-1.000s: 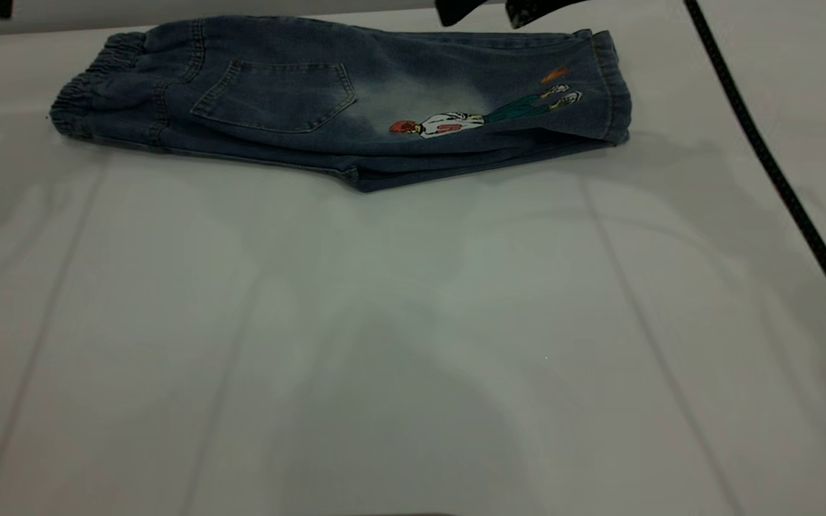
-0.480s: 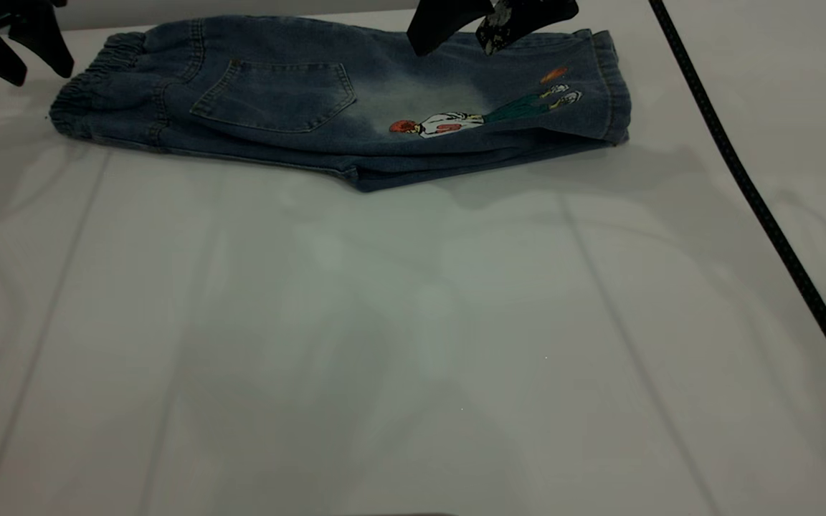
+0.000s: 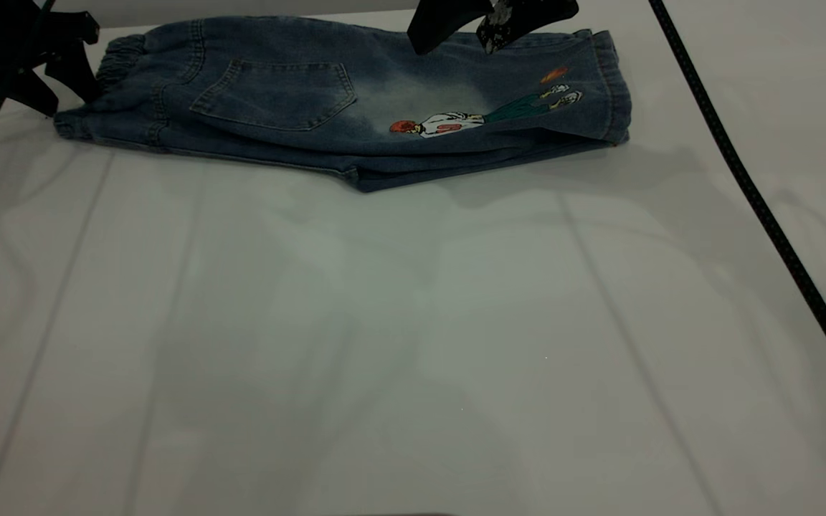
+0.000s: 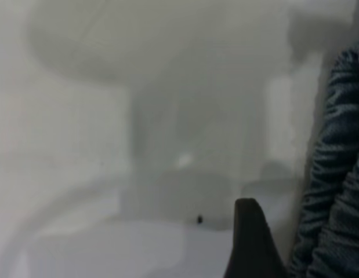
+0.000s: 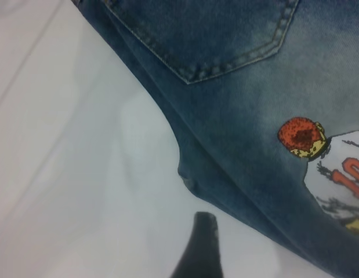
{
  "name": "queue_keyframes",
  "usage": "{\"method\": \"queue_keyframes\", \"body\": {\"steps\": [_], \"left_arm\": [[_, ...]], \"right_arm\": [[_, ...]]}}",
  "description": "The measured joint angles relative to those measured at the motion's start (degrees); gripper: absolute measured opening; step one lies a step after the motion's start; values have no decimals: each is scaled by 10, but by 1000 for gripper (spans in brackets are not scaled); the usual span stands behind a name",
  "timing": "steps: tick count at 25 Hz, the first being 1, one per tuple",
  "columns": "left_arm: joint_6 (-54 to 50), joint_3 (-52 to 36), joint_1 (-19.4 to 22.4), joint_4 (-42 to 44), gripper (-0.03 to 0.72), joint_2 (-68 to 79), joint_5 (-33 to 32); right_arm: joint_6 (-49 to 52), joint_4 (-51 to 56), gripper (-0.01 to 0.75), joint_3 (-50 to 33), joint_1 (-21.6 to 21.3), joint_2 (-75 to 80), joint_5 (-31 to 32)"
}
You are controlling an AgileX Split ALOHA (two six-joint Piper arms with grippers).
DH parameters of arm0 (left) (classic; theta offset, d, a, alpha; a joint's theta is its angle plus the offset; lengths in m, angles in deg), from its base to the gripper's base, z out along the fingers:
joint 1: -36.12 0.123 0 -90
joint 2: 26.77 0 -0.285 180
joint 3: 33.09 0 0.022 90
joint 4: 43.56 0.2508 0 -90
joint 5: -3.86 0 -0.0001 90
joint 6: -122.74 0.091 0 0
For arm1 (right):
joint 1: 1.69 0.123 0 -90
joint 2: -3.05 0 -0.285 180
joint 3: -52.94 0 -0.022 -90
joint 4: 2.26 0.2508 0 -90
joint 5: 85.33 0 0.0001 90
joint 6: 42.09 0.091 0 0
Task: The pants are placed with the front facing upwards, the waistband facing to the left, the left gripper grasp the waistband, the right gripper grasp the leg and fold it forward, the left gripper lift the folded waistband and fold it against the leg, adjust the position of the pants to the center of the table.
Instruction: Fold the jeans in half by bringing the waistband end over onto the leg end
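Black jaws of the left gripper [image 3: 69, 89] stand spread at the waistband [image 3: 108, 75], touching its ruffled end without closing on it. Spread too, the right gripper [image 3: 456, 32] hovers over the leg, holding nothing. Folded lengthwise, the pants [image 3: 355, 100] lie along the far edge of the white counter [image 3: 413, 344].

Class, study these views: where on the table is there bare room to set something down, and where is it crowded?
Free: the table in front of the pants, and the strip right of them up to the black cable. Crowded: the far edge, with the left end effector at the waistband and the right end effector over the leg.
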Motion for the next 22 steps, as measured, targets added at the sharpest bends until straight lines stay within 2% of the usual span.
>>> {"method": "queue_keyframes", "body": {"steps": [10, 17, 22], "left_arm": [[0, 13, 0, -36, 402, 9, 10], [1, 74, 0, -39, 402, 14, -50], [0, 88, 0, -39, 402, 16, -59]], "right_arm": [[0, 0, 582, 0, 0, 0, -2], [0, 0, 582, 0, 0, 0, -8], [0, 0, 582, 0, 0, 0, -13]]}}
